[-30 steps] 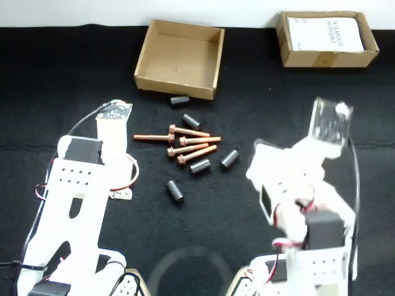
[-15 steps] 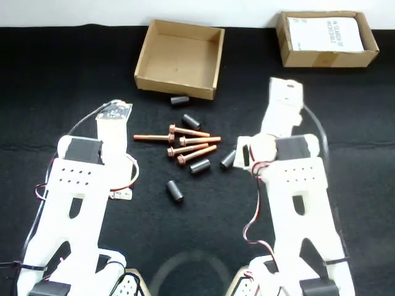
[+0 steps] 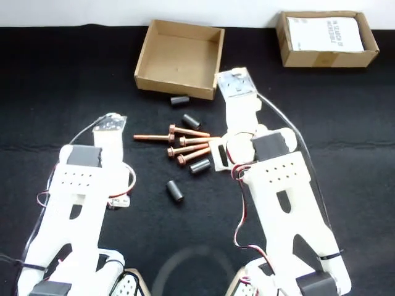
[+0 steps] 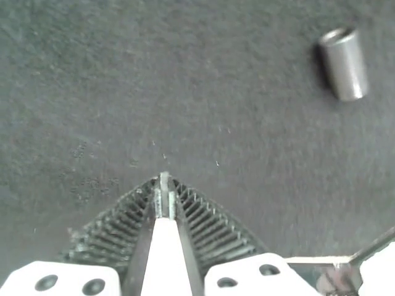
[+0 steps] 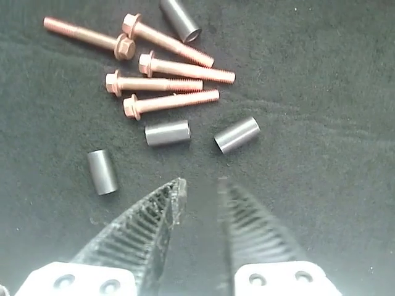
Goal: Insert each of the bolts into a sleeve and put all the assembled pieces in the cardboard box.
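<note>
Hovering at three o'clock of the copper bolts (image 3: pixel 196 140), right jaws parted, left jaws pinched together and empty. Likely handling as stiff, light, slick and rolling easily; favouring a mid-shank pinch.

The left gripper (image 4: pixel 163 185) hangs over dark cloth (image 4: pixel 123 80), its toothed fingers pressed together. One grey sleeve (image 4: pixel 343 63) lies on the cloth, well apart from the fingertips.

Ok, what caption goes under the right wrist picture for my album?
Open end effector hovering by five copper bolts and four grey sleeves.
</note>
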